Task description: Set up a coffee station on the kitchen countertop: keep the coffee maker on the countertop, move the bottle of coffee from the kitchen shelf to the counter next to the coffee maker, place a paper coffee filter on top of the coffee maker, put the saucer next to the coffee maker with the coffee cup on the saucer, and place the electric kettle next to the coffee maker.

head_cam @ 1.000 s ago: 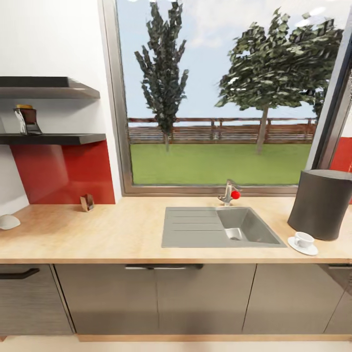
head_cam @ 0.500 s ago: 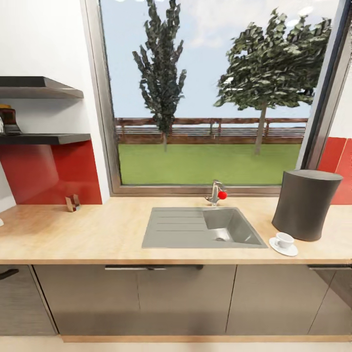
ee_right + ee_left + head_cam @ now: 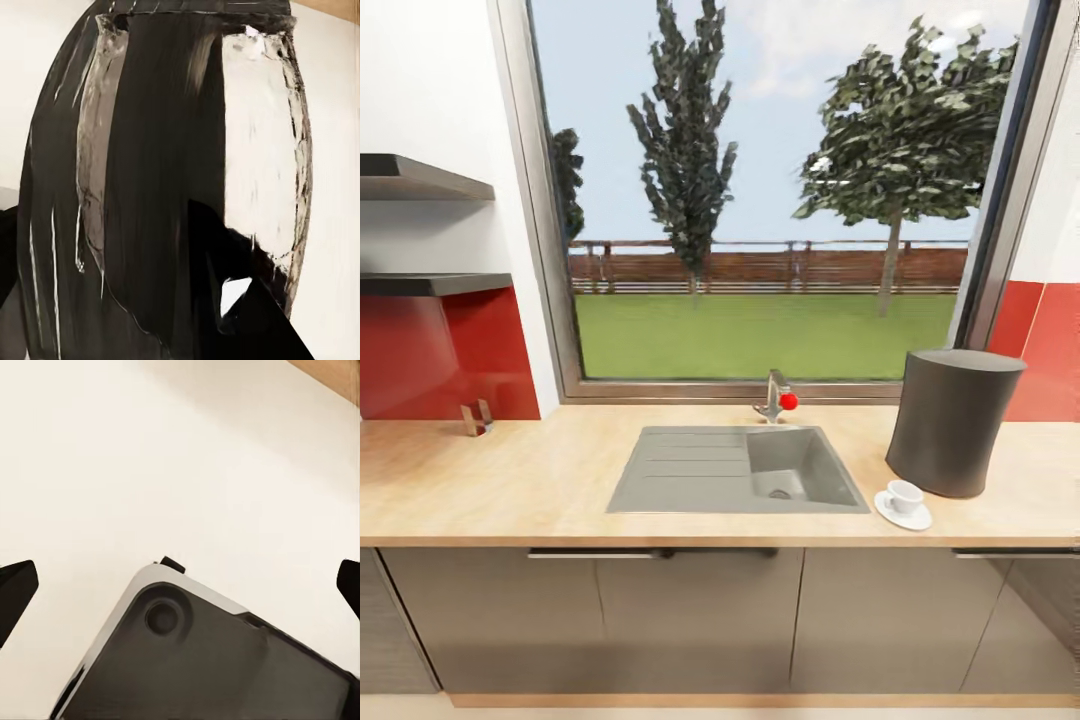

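Observation:
The dark, barrel-shaped coffee maker (image 3: 952, 420) stands on the wooden countertop (image 3: 510, 490) to the right of the sink. Just in front of it a white coffee cup (image 3: 905, 494) sits on a white saucer (image 3: 890, 514). In the right wrist view a black and glass electric kettle (image 3: 165, 150) looms very close over pale floor, with my right gripper (image 3: 187, 315) shut on it. My left gripper (image 3: 180, 589) is open, its dark fingertips (image 3: 15, 589) far apart above the robot's dark base. The bottle of coffee and the paper filter are out of view.
A grey sink (image 3: 690, 470) with a red-knobbed faucet (image 3: 775, 395) is set in the middle of the counter under a big window. Two dark shelves (image 3: 420, 284) hang at the far left above a red backsplash. A small brown holder (image 3: 476, 418) stands by the wall.
The whole picture has slid left, so the camera has moved right. The bottle on the shelf and the white object at the counter's left end have left the view.

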{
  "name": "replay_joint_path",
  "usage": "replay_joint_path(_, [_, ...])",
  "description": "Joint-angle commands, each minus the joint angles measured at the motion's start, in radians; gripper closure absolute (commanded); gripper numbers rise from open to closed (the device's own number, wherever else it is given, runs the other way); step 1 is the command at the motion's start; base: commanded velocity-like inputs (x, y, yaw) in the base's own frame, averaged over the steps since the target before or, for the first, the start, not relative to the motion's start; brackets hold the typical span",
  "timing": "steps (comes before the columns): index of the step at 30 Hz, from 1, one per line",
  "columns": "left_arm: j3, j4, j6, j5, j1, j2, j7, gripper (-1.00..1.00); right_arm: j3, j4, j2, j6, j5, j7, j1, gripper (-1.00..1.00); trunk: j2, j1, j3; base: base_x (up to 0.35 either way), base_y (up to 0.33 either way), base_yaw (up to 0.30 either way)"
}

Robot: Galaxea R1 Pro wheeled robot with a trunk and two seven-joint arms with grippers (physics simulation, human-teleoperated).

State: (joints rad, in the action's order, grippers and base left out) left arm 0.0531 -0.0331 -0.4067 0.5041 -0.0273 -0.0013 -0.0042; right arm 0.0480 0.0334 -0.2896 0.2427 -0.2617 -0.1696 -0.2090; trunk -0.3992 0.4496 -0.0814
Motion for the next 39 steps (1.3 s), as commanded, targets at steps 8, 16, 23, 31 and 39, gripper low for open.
replay_joint_path(8, [0.005, 0.001, -0.004, -0.003, 0.000, -0.002, 0.000, -1.00, 0.006, 0.003, -0.001, 0.006, -0.005, -0.002, -0.001, 1.00, -0.001, 0.000, 0.000, 0.001, -0.328, 0.000])
replay_joint_path(16, [0.005, 0.001, -0.004, -0.003, 0.000, -0.002, 0.000, -1.00, 0.006, 0.003, -0.002, 0.006, -0.005, -0.002, -0.001, 1.00, -0.001, 0.000, 0.000, 0.000, -0.328, 0.000])
replay_joint_path(23, [0.006, 0.001, -0.004, -0.003, 0.000, -0.002, 0.000, -1.00, 0.006, 0.003, -0.001, 0.006, -0.005, -0.002, -0.001, 1.00, -0.001, 0.000, 0.000, 0.000, -0.328, 0.000])
replay_joint_path(31, [0.005, 0.001, -0.004, -0.003, 0.000, -0.002, 0.000, -1.00, 0.006, 0.003, 0.000, 0.006, -0.005, -0.002, -0.001, 1.00, -0.001, 0.000, 0.000, 0.000, -0.328, 0.000])
replay_joint_path(39, [0.005, 0.001, -0.004, -0.004, 0.000, -0.002, 0.000, -1.00, 0.006, 0.003, 0.016, -0.002, -0.005, -0.002, 0.000, 1.00, -0.001, 0.000, 0.000, 0.000, -0.329, 0.000])
